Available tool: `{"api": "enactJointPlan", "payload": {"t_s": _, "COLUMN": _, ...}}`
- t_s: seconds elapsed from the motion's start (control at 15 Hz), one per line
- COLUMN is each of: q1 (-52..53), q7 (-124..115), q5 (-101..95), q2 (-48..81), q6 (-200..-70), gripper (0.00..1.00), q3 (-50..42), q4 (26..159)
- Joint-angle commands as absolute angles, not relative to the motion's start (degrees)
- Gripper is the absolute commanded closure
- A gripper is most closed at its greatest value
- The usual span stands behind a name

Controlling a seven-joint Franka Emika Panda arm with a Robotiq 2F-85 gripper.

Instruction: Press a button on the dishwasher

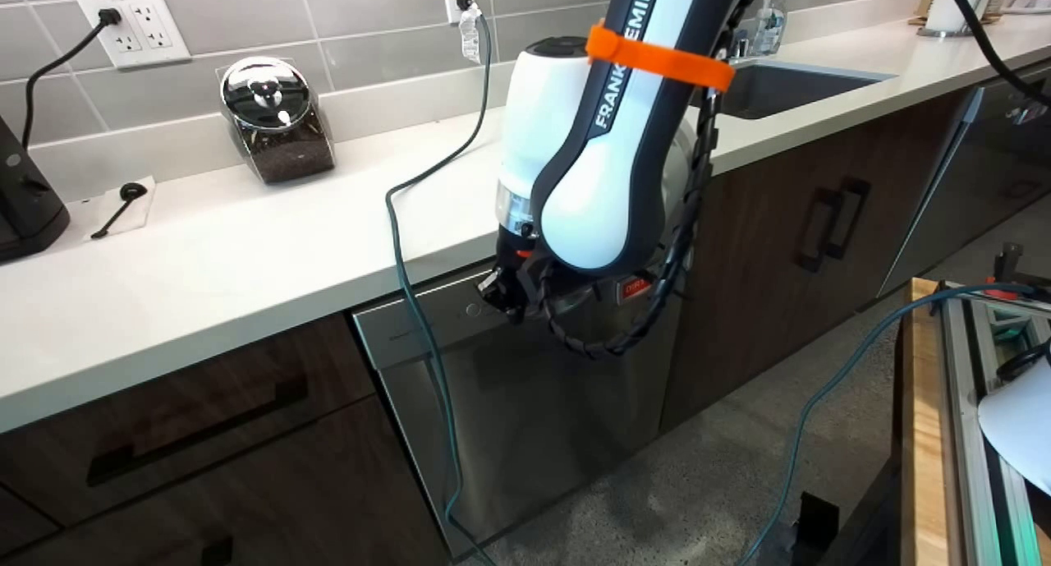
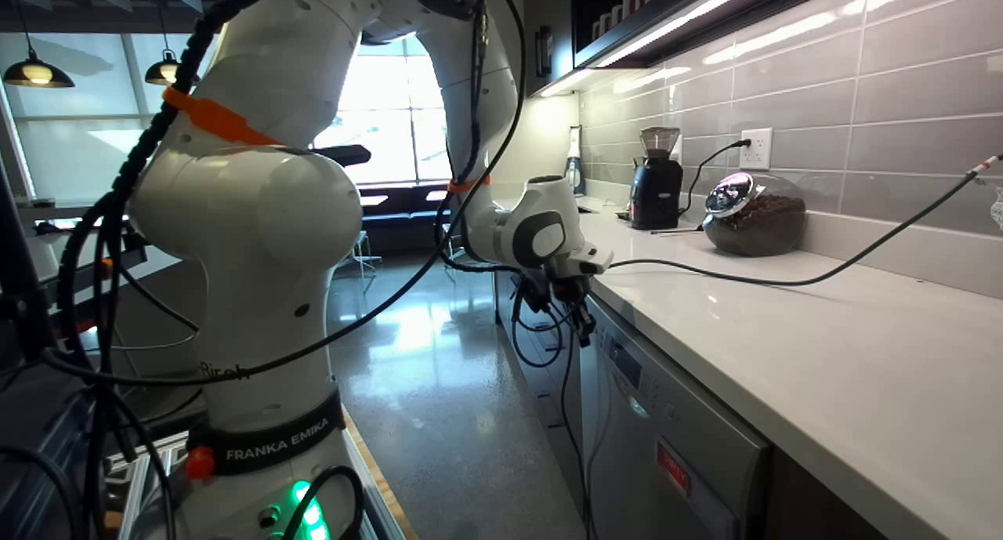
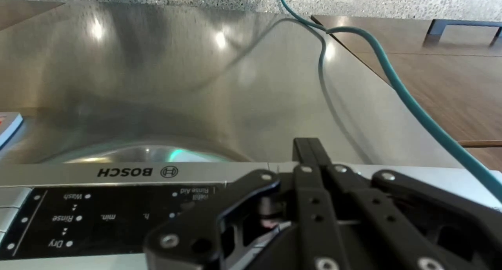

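Exterior view: a long pale bench [image 1: 246, 246], and below its near edge the dishwasher [image 1: 542, 434], dark wood fronts [image 1: 755, 287] left and right of it. It should prove heavy, rigid and slick, with no need to take hold. Its control strip [image 3: 117, 223] runs along the top. Before the strip stands the pincer [image 3: 307, 150], jaws pressed together on nothing; touching or apart, I cannot tell. Smallest are the silvery keys [image 3: 12, 197], likely buttons; a light, square push mid-face should suit them.

The arm [image 2: 251, 211] is white and rounded, with orange straps [image 1: 659, 59], a black ribbed cable [image 1: 694, 195] and FRANKA EMIKA lettering [image 2: 278, 440]. The pincer [image 3: 308, 144] is black and has small silver screws [image 3: 170, 240].
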State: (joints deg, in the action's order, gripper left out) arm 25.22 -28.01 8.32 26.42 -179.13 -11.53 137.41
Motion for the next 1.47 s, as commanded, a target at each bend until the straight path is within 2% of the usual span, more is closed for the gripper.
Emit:
{"api": "enactJointPlan", "payload": {"t_s": 0.0, "q1": 24.3, "q7": -26.8, "q5": 9.6, "q2": 28.3, "q6": -180.6, "gripper": 1.00, "q3": -10.4, "q4": 136.0}}
{"api": "enactJointPlan", "payload": {"t_s": 1.4, "q1": 23.9, "q7": -26.8, "q5": 9.8, "q2": 30.8, "q6": -180.8, "gripper": 1.00, "q3": -10.9, "q4": 133.5}}
